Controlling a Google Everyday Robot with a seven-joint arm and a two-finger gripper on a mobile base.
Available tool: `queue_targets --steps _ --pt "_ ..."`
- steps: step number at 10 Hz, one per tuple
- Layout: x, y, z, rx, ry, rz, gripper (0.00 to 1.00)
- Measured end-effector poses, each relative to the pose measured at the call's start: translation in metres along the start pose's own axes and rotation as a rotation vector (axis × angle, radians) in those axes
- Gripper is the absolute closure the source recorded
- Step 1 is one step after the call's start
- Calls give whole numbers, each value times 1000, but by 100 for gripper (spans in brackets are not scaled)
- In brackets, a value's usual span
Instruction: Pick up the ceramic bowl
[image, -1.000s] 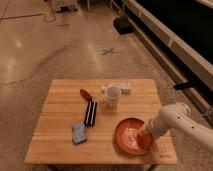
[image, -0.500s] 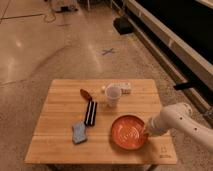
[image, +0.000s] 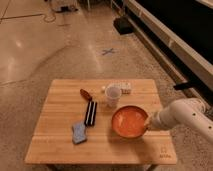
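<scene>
The ceramic bowl (image: 129, 121) is orange-red and round, at the front right of the wooden table (image: 60, 107). It hangs a little above the tabletop, with a shadow under it. My gripper (image: 147, 122) reaches in from the right on a white arm (image: 182, 114) and is shut on the bowl's right rim. The fingertips are partly hidden by the rim.
A white cup (image: 113, 95) stands just behind the bowl, with a small white packet (image: 124, 88) behind it. A brown item (image: 85, 94), a black bar (image: 91, 112) and a blue sponge (image: 79, 132) lie left of the bowl. A dark bench runs along the right.
The bowl has risen off the table and shifted slightly toward the back, with my gripper holding its right rim. The other objects have not moved.
</scene>
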Motion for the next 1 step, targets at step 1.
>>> queue_targets --steps 1 --pt "0 -4 -4 2 0 -8 86"
